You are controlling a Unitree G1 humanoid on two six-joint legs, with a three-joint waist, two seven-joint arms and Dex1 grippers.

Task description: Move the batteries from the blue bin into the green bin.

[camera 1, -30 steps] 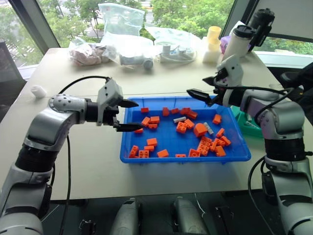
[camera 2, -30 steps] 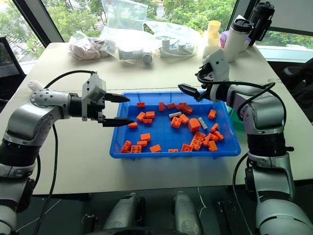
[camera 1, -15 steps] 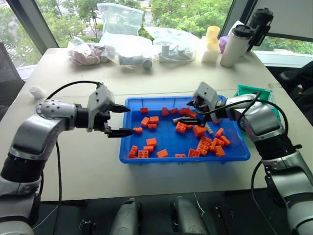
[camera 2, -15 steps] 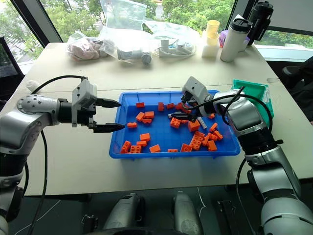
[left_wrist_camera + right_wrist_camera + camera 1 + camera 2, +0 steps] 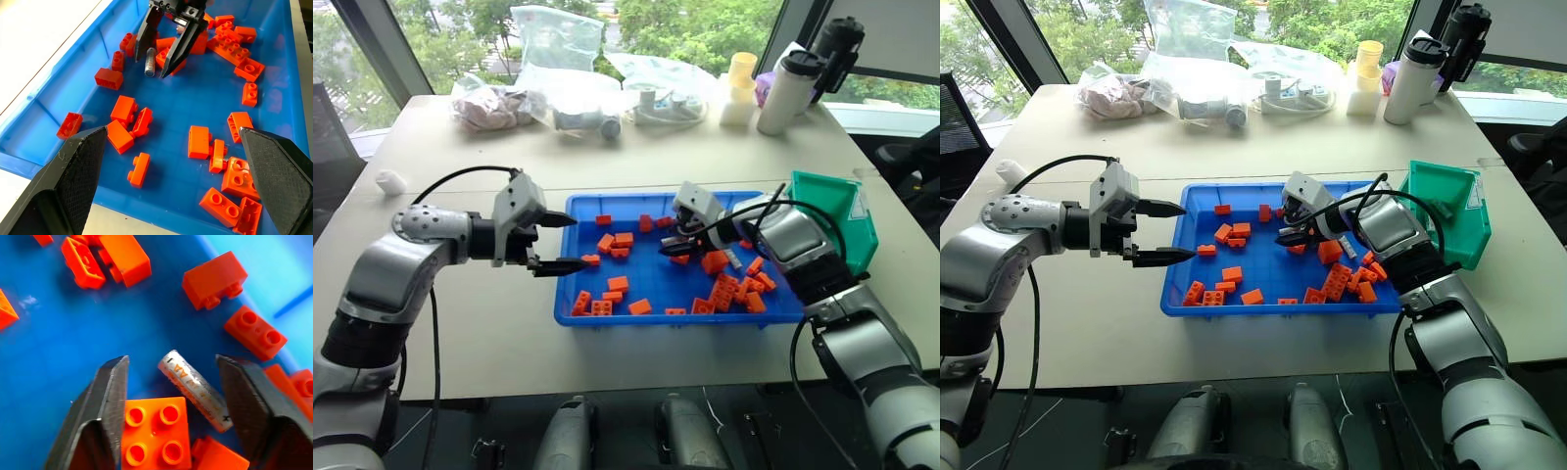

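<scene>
In the blue bin [image 5: 651, 284], the right gripper [image 5: 157, 66] straddles a battery [image 5: 195, 388] among orange bricks [image 5: 714, 294], fingers apart and not clamped. The left gripper [image 5: 570, 243] hovers at the bin's left edge, fingers spread wide.

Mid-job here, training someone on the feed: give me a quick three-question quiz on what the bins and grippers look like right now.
1. True or false: the right gripper has already lifted the battery out of the blue bin.
2. What lies between the right gripper's fingers besides the battery? A) an orange brick B) a white cup C) a cable
3. Where is the left gripper and how do its fingers stand?

Key
1. False. The battery lies on the bin floor, the fingers straddling it without gripping.
2. A. The square orange brick sits against the battery.
3. At the blue bin's left wall, fingers spread, holding nothing. The green bin stands to the right of the blue one.
</scene>
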